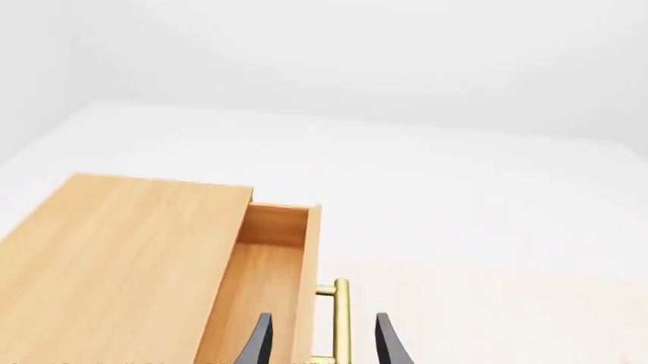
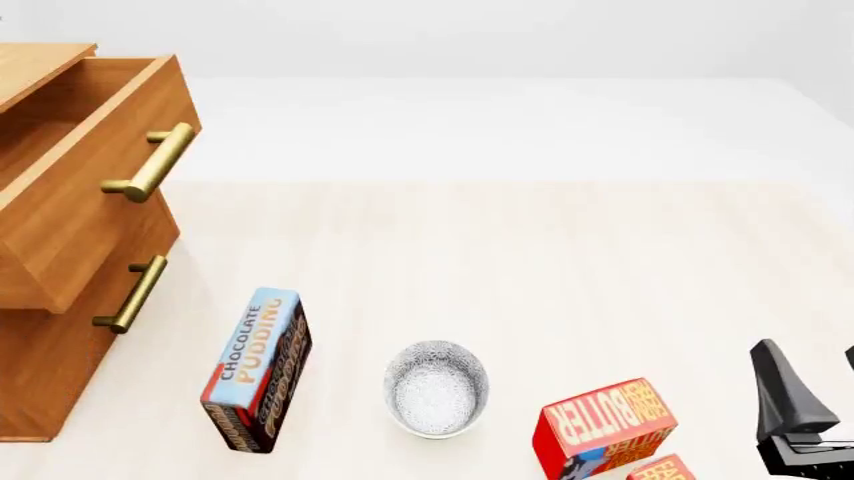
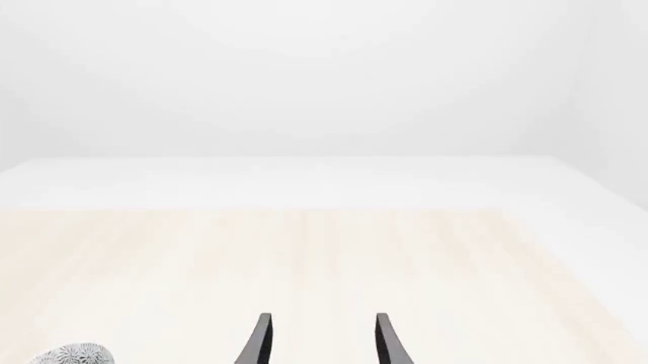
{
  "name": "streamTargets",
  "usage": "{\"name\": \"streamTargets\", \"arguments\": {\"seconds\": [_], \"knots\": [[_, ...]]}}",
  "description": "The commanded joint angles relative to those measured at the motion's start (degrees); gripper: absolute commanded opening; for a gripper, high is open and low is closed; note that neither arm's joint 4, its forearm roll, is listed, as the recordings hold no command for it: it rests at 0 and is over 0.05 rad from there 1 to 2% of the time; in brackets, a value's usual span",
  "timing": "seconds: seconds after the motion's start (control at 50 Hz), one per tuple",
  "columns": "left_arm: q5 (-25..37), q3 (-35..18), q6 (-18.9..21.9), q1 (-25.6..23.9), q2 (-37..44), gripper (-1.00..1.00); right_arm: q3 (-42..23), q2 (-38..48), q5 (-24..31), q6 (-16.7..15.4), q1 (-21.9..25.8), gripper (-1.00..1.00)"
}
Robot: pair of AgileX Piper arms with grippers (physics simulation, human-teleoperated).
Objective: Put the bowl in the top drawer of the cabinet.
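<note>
The bowl [image 2: 435,388], white with a fine dark pattern, sits upright on the table near the front, between two food boxes; its rim also peeks into the right wrist view [image 3: 71,355]. The cabinet [image 2: 40,370] stands at the left with its top drawer [image 2: 80,200] pulled out, and what shows of the inside is bare. In the left wrist view my left gripper [image 1: 322,318] is open, its fingers framing the drawer's brass handle [image 1: 341,303] without visibly touching it. My right gripper [image 2: 807,352] is open and holds nothing, low at the right, well right of the bowl.
A blue chocolate pudding box [image 2: 260,368] lies left of the bowl. A red butter box [image 2: 601,425] lies to its right, with another red box [image 2: 661,468] at the front edge. The lower drawer [image 2: 80,330] is closed.
</note>
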Motion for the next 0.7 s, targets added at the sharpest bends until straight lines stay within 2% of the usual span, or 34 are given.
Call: {"name": "streamTargets", "arguments": {"seconds": [0.02, 0.7], "knots": [[-0.16, 1.58, -0.61, -0.08, 1.15, 1.0, 0.01, -0.03, 0.0, 0.0, 0.01, 1.0], [-4.25, 3.19, -3.75, 1.34, 7.48, 1.0, 0.01, -0.02, 0.01, 0.01, 0.01, 1.0]]}}
